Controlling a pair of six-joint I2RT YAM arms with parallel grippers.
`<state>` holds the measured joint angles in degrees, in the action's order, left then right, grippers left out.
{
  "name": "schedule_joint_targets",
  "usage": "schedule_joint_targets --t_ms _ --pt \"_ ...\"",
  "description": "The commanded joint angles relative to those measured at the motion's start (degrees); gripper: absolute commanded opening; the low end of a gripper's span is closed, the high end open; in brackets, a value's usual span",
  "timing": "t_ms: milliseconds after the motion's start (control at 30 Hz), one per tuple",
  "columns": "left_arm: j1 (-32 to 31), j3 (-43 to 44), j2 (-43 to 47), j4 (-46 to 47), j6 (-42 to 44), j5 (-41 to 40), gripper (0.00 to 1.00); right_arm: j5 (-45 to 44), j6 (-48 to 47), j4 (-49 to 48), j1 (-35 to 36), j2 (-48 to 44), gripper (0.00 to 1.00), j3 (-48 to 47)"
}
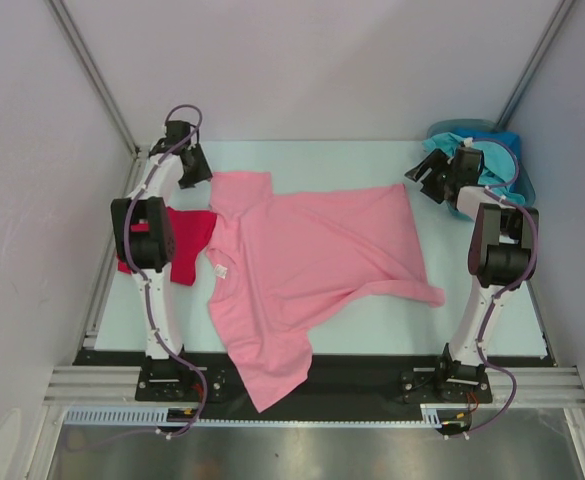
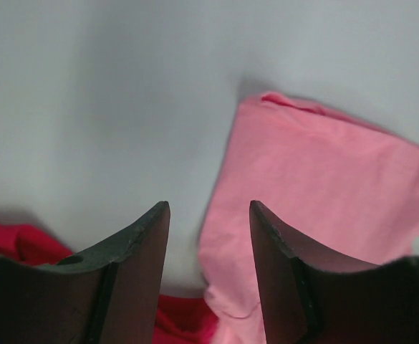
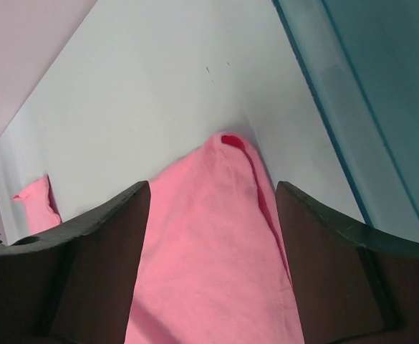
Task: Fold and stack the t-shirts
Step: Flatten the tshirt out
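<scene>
At the table's (image 1: 372,155) left edge, a bright red t-shirt (image 1: 187,245) lies bunched beneath the left arm. The left gripper (image 2: 209,215) hovers at the far left corner with its jaws apart and nothing between them. Just to its right lies the far sleeve (image 2: 324,165) of the light pink t-shirt (image 1: 312,260), close beside the fingers but not between them. The pink shirt is spread across the middle of the table with its long axis running left to right. Its collar (image 1: 219,262) points toward the left arm and its hem toward the right arm, while its near sleeve spills over the table's front edge onto the dark strip between the arm bases. At the far right, the right gripper (image 3: 213,190) is poised over the shirt's far hem corner (image 3: 227,143), jaws likewise apart and empty. In the wrist view the corner shows in the gap ahead of the fingers. Behind that arm, teal and blue t-shirts (image 1: 497,150) are heaped in the far right corner. Each gripper is nearest one far corner of the garment, the left at the sleeve and the right at the hem. A fold would therefore likely start with both pinching that far edge and drawing it toward the near side. The left gripper would first need to shift slightly rightward onto the cloth.
</scene>
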<state>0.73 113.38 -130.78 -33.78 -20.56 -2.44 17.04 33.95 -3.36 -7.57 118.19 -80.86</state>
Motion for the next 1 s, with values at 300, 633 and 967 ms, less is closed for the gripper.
schedule_joint_targets --t_ms 300,633,967 --pt "1.4 0.9 -3.2 -4.0 6.2 1.6 0.54 1.2 1.1 -4.1 -0.4 -1.6 0.76 2.6" --pt "1.2 0.3 -5.0 -3.3 4.7 9.6 0.53 1.8 1.1 -5.6 -0.2 -0.9 0.76 3.7" --pt "0.7 0.3 -5.3 -2.9 4.1 10.6 0.53 1.7 0.4 -5.7 -0.7 -0.2 0.76 3.8"
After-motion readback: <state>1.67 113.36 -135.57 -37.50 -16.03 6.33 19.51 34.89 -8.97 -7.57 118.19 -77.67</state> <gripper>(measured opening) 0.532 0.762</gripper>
